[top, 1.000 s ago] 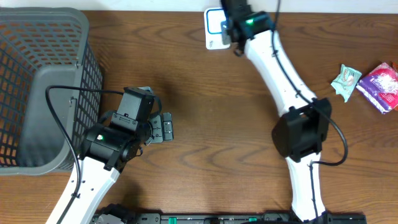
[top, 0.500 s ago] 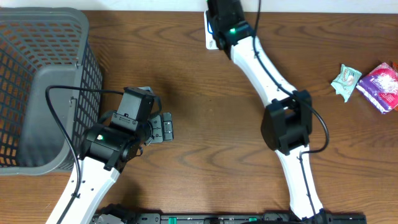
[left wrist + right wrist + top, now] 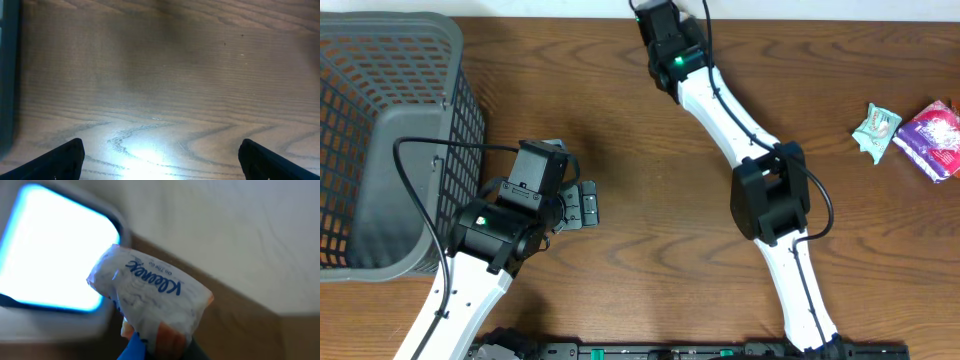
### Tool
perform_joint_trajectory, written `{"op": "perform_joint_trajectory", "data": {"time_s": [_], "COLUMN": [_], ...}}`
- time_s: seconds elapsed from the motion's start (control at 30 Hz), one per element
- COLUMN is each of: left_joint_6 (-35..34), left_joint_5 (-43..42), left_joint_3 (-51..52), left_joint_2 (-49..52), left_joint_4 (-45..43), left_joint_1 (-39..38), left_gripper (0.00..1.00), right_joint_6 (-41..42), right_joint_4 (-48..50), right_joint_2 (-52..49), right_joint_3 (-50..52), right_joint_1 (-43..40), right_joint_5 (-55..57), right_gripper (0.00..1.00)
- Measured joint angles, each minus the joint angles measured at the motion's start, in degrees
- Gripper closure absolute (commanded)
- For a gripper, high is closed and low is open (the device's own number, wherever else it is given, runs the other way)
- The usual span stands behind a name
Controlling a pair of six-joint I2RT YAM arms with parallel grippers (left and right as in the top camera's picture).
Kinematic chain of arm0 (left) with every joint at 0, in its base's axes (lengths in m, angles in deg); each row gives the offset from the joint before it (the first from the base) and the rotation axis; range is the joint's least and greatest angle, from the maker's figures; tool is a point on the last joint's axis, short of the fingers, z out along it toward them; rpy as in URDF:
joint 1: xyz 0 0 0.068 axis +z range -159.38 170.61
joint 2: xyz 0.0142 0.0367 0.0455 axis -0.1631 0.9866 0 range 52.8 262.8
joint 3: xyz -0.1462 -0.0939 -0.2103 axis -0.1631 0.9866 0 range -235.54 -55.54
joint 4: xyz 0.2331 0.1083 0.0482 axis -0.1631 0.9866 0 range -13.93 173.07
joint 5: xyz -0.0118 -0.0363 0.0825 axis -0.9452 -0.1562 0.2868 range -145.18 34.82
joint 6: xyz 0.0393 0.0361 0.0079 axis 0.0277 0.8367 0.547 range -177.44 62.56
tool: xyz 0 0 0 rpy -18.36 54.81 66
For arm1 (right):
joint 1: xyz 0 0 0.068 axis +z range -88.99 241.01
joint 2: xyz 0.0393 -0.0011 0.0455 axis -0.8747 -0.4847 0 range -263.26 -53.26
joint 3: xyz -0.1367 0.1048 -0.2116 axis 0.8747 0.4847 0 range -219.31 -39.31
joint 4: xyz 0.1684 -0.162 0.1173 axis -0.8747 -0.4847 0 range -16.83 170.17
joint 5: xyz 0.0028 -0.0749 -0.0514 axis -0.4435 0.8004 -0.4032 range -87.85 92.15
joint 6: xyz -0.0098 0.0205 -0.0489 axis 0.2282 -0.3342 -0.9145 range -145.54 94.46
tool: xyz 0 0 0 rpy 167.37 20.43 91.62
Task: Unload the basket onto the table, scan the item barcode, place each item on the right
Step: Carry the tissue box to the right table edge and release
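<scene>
The table [image 3: 650,150] carries a grey basket [image 3: 380,120], and near it the left gripper [image 3: 160,159] hangs idle, jaws spread wide on nothing. At the far edge, the right gripper [image 3: 162,347] has its jaws pinched on a Kleenex tissue pack [image 3: 150,292], just before the glowing scanner [image 3: 55,265] (the scanning step itself). No barcode shows, and the next move probably calls for carrying the pack away to the right.

Wood-grain table [image 3: 165,60] seen close, left pincer [image 3: 161,159] spread wide over it
</scene>
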Motion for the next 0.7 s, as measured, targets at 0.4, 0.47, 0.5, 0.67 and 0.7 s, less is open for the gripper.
{"op": "perform_joint_trajectory", "data": {"time_s": [0.4,0.47,0.5,0.67,0.7], "left_joint_6": [0.0,0.0,0.0,0.0,0.0], "left_joint_5": [0.0,0.0,0.0,0.0,0.0], "left_joint_3": [0.0,0.0,0.0,0.0,0.0], "left_joint_2": [0.0,0.0,0.0,0.0,0.0], "left_joint_4": [0.0,0.0,0.0,0.0,0.0], "left_joint_1": [0.0,0.0,0.0,0.0,0.0], "left_gripper": [0.02,0.02,0.02,0.02,0.02], "right_joint_6": [23.3,25.7,26.6,28.7,28.9], "right_joint_4": [-31.9,-34.6,-35.5,-37.6,-37.7], "right_joint_2": [2.5,2.6,2.7,2.7,2.7], "right_joint_3": [-0.1,-0.1,-0.1,-0.1,-0.1], "right_joint_1": [-26.0,-31.4,-33.7,-40.3,-41.1], "right_joint_5": [1.4,1.5,1.1,-6.1,-8.0], "right_gripper": [0.99,0.99,0.99,0.99,0.99]}}
